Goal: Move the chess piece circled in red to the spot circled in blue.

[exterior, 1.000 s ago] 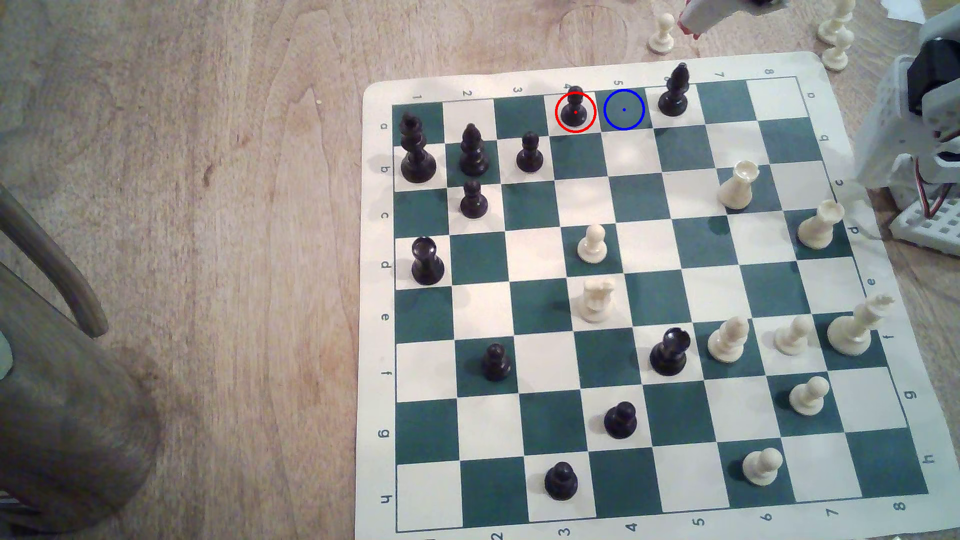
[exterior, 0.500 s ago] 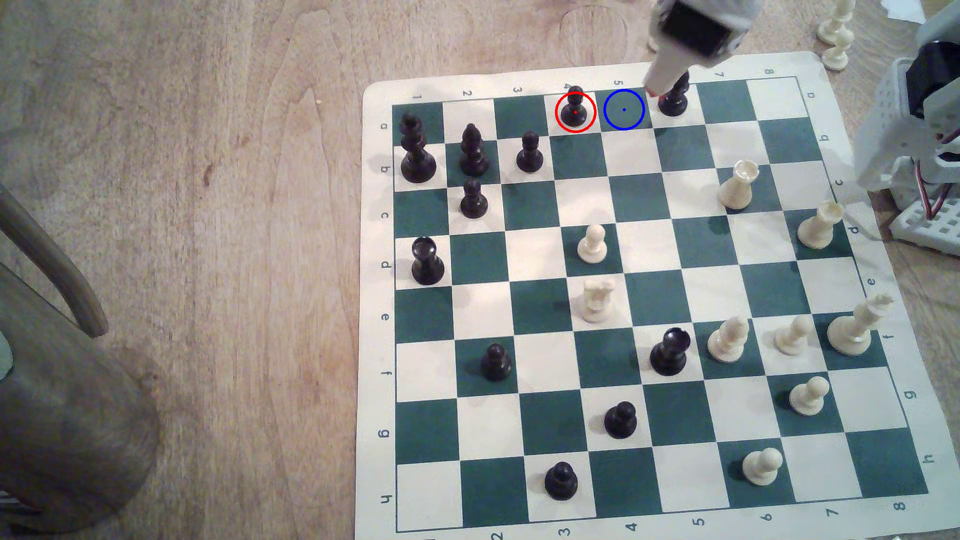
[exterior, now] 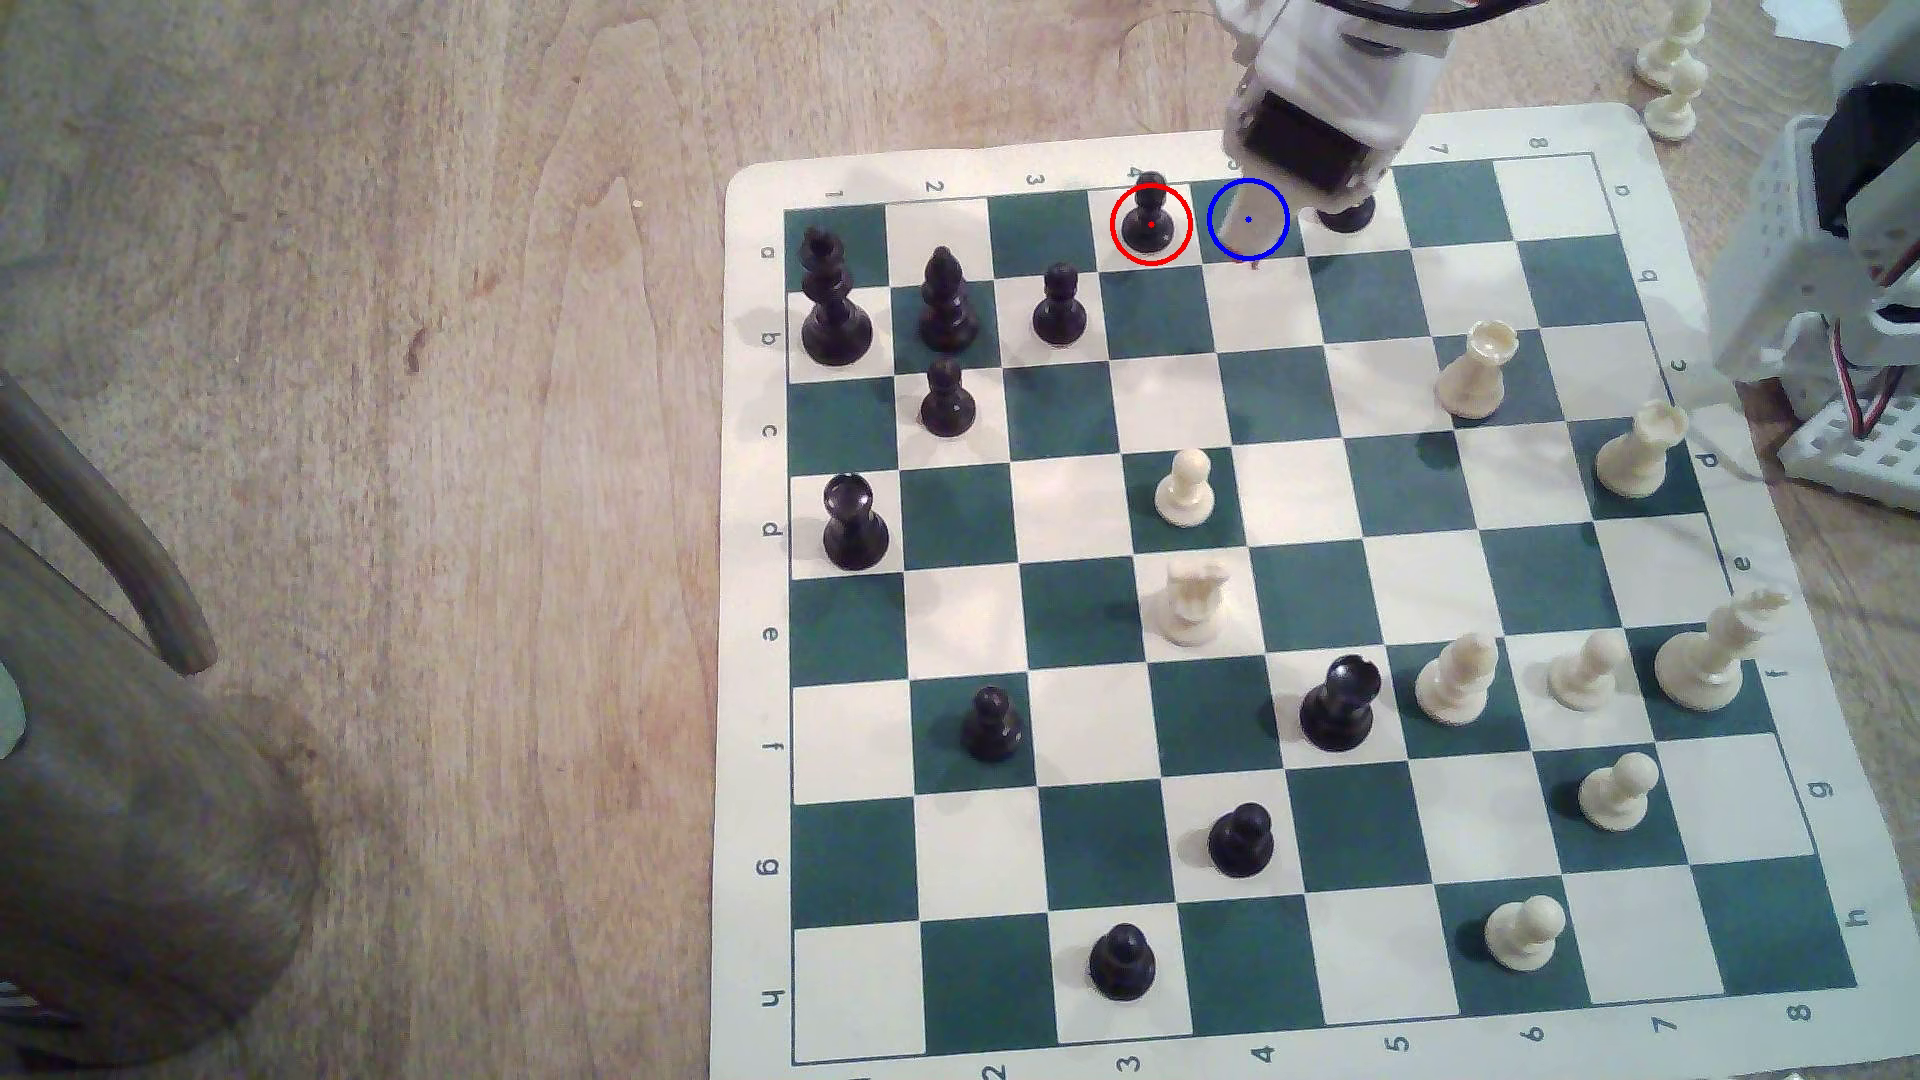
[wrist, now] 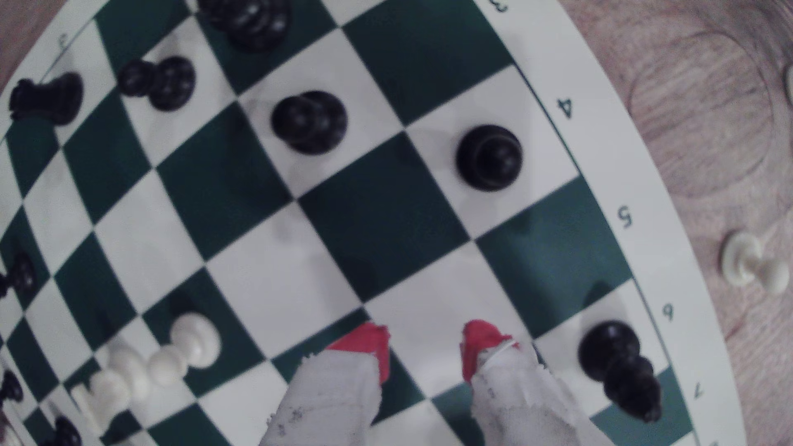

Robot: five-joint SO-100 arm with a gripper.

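end effector (wrist: 425, 351) jaws apart, empty | black pawn (exterior: 1150, 218) sits just to exterior view's left of it | you're not there yet

Black pawn (exterior: 1150, 220) upper centre: squares around it bare but for another black pawn diagonally below-left. Black bishop (exterior: 1348, 213) crowds blue-ringed square (exterior: 1222, 197) rightward.

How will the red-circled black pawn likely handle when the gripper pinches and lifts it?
The black pawn looks rigid and glossy, so its ball head may slip between the red fingertips. Its flared base suggests it stands steadily, though a sideways nudge could still tip it. Probably light.
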